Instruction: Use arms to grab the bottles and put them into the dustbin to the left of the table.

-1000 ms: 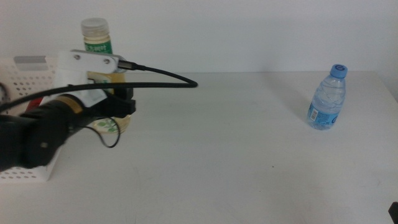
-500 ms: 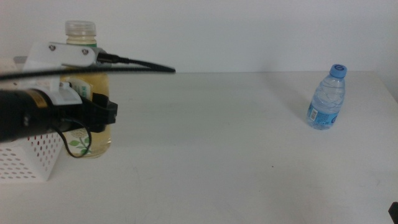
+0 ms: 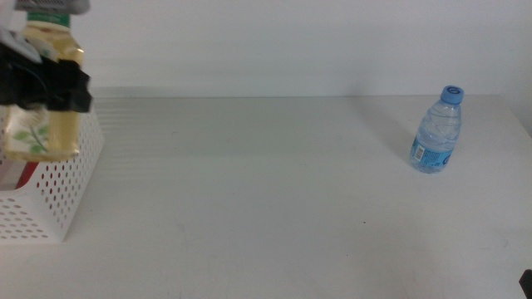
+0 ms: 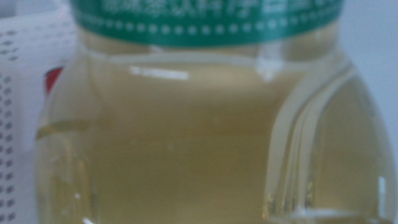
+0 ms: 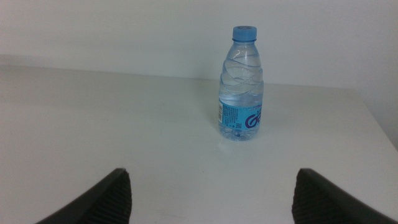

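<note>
Holding the juice bottle [image 3: 40,100] in the air at the far left of the middle view, our left gripper [image 3: 46,83] is clamped around its yellow body, and the bottle hangs over the near corner of the white basket [image 3: 62,195]. We see the bottle upright, its leaf label facing the camera. In the left wrist view the yellow body fills nearly everything, with the green band of the label across its upper part; beside it we make out the perforated basket wall [image 4: 18,93] and a bit of something red [image 4: 53,78] inside, too little to name. The water bottle [image 3: 436,130] with the blue cap stands upright on the table [image 3: 266,191], far off toward the right side. Our right gripper [image 5: 211,193] waits low with its jaws spread wide, facing that water bottle.
</note>
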